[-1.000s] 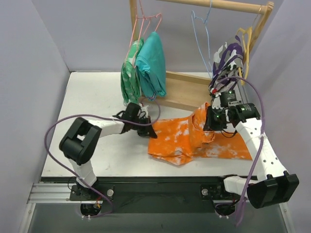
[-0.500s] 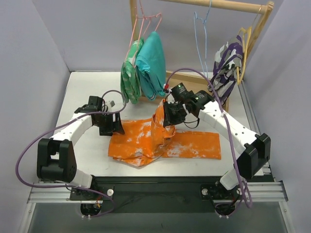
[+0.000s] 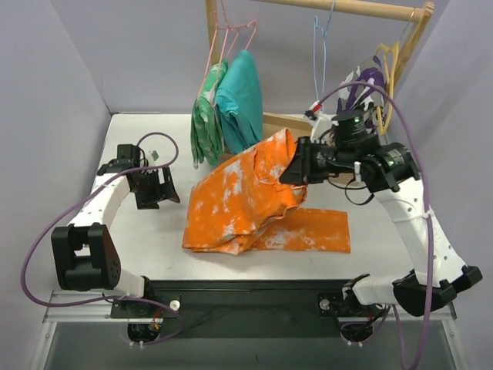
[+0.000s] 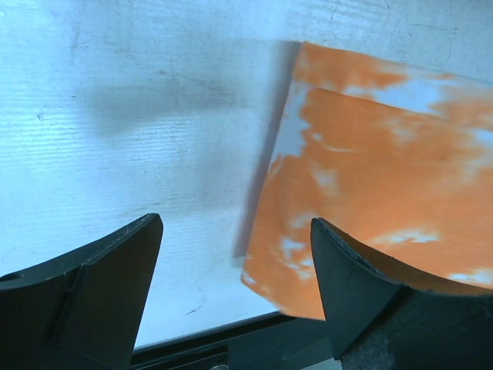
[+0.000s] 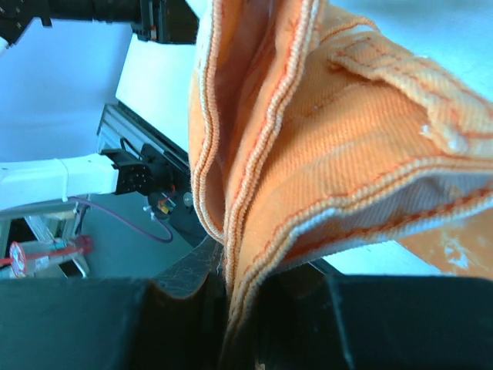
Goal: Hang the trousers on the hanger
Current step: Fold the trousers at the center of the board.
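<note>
The left hand [image 3: 159, 193] stands wide open and empty over the bare desk [image 3: 139, 139], just beside the trousers' [image 3: 239, 204] left edge, so the garment depends on one grip. The right hand [image 3: 296, 171] is pinched narrow on a bunched, stitched edge of the cloth. With so much fabric trailing below, that bunch could slide out, or the dragging legs could snag the rack's wooden base [image 3: 281, 122]. Further right and higher, the hanger [image 3: 319, 46] hangs by its long hook from the rail [image 3: 370, 9], apart from the cloth. It is thin and free to swing, so a shove from the cloth could turn it aside or unhook it. The trousers are bright orange with white splotches. One end is raised in a tented fold and the rest lies folded across the middle of the desk.
</note>
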You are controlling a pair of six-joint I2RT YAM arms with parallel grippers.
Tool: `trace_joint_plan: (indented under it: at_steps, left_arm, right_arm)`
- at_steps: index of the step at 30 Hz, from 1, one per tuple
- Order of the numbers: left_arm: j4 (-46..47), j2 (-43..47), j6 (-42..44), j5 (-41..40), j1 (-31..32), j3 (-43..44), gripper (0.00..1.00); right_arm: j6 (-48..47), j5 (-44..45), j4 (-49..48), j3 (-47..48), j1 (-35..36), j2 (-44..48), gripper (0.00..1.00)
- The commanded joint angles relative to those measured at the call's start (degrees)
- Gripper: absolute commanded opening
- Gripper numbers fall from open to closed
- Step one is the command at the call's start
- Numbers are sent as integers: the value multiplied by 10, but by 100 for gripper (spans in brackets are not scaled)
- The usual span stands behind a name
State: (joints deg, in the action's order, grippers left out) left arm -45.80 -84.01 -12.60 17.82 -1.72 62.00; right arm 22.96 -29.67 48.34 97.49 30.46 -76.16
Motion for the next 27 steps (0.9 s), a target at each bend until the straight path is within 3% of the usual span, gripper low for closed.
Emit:
trace_joint_plan:
  at_steps: [1,9,17,22,27]
  left_arm:
    - [8,-6,8,24,-3,16,88]
    - [70,-14,-11,84,12,-16,85]
    - [130,-38,-46,85,109,-50,85]
    - [136,-39,-50,66,113,-72,85]
    - [149,-61,-55,78,116,-85,85]
  right_arm:
    - [-37,-55,40,-12,-70,36,0]
    - [-95,-52,38,-127,-119,29,0]
    - [-123,-38,18,-172,-159,28,0]
    - [-129,-36,18,-165,-171,30,0]
    - [-155,-9,10,-235,-200,42,0]
